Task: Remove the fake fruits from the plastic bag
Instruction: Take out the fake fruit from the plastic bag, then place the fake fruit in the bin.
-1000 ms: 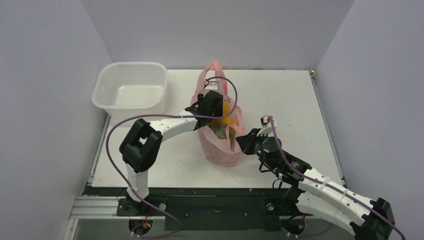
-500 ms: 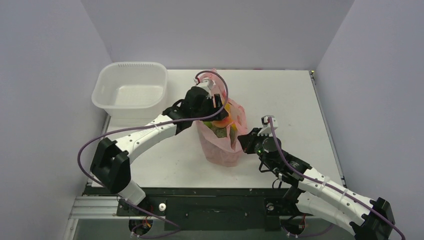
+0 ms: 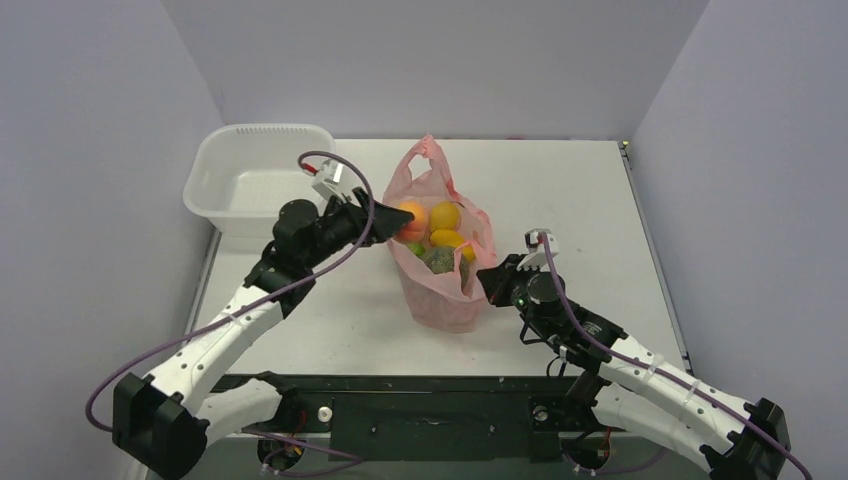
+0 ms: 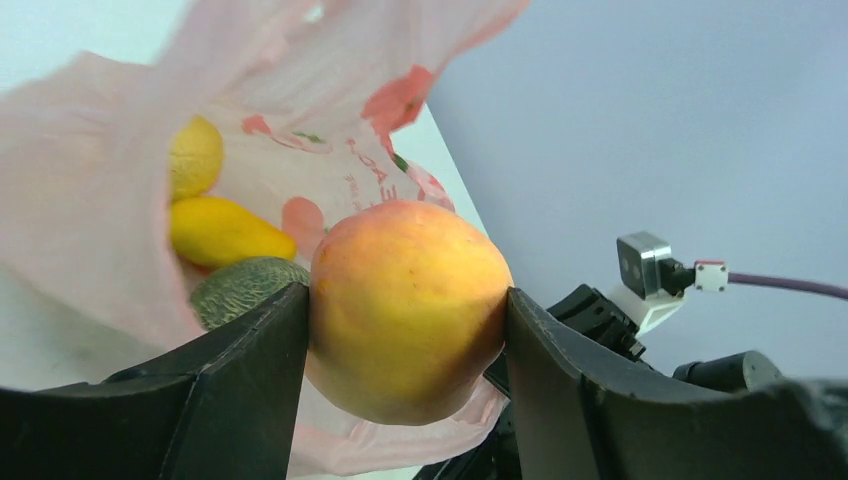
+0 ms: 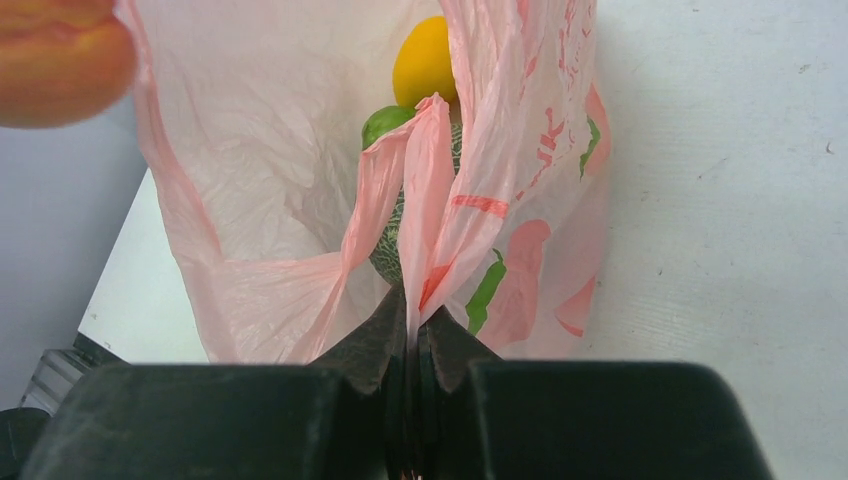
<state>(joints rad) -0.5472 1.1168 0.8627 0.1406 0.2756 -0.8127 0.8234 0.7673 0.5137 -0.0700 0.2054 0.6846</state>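
Note:
The pink plastic bag (image 3: 440, 290) stands open mid-table. My left gripper (image 3: 400, 215) is shut on an orange peach-like fruit (image 4: 408, 305) and holds it at the bag's left rim, above the table. The fruit also shows in the top view (image 3: 411, 217) and the right wrist view (image 5: 60, 60). Inside the bag lie yellow fruits (image 3: 445, 215), a lime-green piece (image 5: 385, 122) and the dark green round one (image 3: 438, 260). My right gripper (image 3: 483, 283) is shut on the bag's right rim (image 5: 425, 200), pinching the film between its fingertips.
A white plastic basin (image 3: 262, 180) stands at the back left of the table, just left of my left arm. The white table (image 3: 560, 190) runs to grey walls on three sides.
My left gripper has lifted the orange fruit out of the bag's mouth and drawn back to the left. The right gripper still pinches the bag's rim.

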